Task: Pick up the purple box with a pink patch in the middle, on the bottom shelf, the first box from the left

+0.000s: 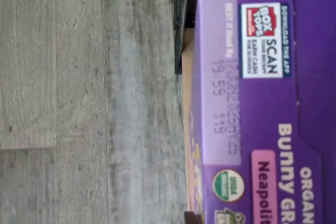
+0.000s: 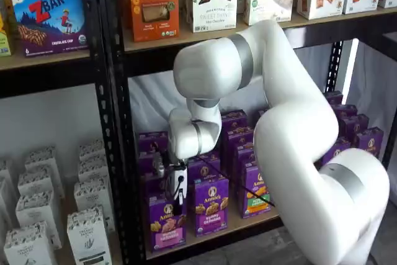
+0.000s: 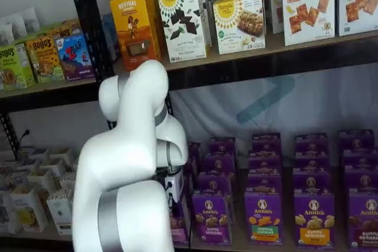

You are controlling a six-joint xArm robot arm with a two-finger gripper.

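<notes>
The purple box [image 2: 165, 223] stands upright at the left front of the bottom shelf [image 2: 248, 223], with a white round logo and a pink band low on its front. My gripper [image 2: 178, 204] is lowered right at its front, white body above and black fingers pointing down. No gap shows between the fingers, so I cannot tell its state. The right half of the wrist view is filled by the box's top face [image 1: 262, 108], with a pink "Neapolitan" patch and a Box Tops mark. In a shelf view the arm [image 3: 127, 169] hides nearly all of the box, with only a purple sliver [image 3: 179, 223] showing.
A purple carton with a purple band [image 2: 211, 206] stands right beside the box, then a green-and-orange one [image 2: 255, 190], with more purple cartons behind. A black perforated upright [image 2: 121, 153] runs just left of the box. White cartons [image 2: 87, 234] fill the neighbouring bay. Grey floor [image 1: 79, 98] lies below the shelf edge.
</notes>
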